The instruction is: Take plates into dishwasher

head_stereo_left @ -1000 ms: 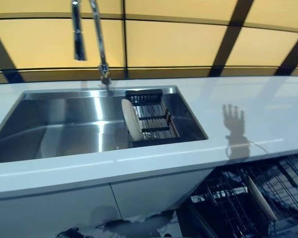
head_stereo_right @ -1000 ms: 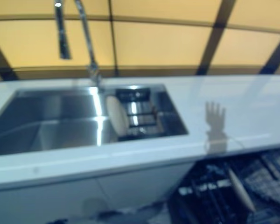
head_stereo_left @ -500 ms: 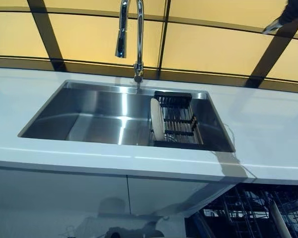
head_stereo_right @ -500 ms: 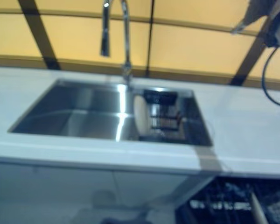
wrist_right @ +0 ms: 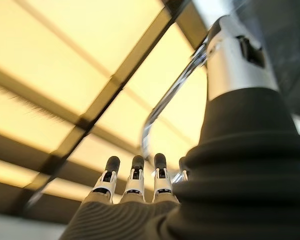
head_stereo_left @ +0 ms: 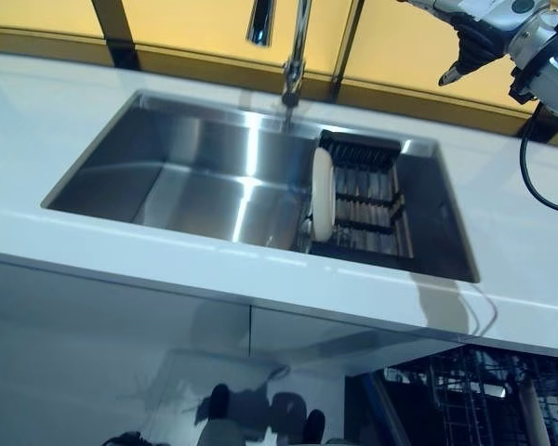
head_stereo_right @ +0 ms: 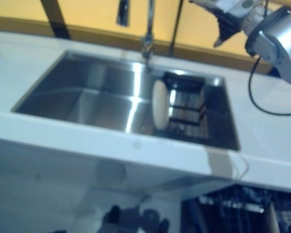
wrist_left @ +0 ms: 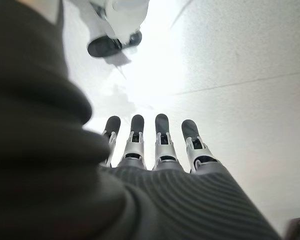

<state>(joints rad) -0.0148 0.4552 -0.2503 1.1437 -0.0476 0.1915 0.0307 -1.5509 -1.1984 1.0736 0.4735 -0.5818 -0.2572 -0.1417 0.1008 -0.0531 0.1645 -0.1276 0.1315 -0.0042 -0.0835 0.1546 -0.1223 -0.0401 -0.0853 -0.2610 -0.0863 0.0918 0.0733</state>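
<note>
A pale plate (head_stereo_left: 323, 193) stands on edge in a black dish rack (head_stereo_left: 367, 209) at the right end of the steel sink (head_stereo_left: 195, 177). Lower right, the open dishwasher's dark wire rack (head_stereo_left: 465, 400) holds another pale plate (head_stereo_left: 532, 423) on edge. My right hand (head_stereo_left: 467, 45) hangs in the air at the upper right, above the counter and beyond the sink's far right corner. Its fingers (wrist_right: 135, 180) are straight and hold nothing. My left hand (wrist_left: 160, 150) shows in the left wrist view and just barely at the bottom edge of the left eye view, fingers straight over a white surface, also with nothing in it.
A tall chrome faucet (head_stereo_left: 298, 56) rises behind the sink, just left of the dish rack. White counter (head_stereo_left: 65, 102) surrounds the sink, with a yellow panelled wall (head_stereo_left: 186, 23) behind. White cabinet fronts (head_stereo_left: 121, 325) stand below the counter, left of the dishwasher.
The whole picture has shifted, so the camera moved. My right hand, out of view a second ago, has come in at the upper right and now hangs nearer the faucet.
</note>
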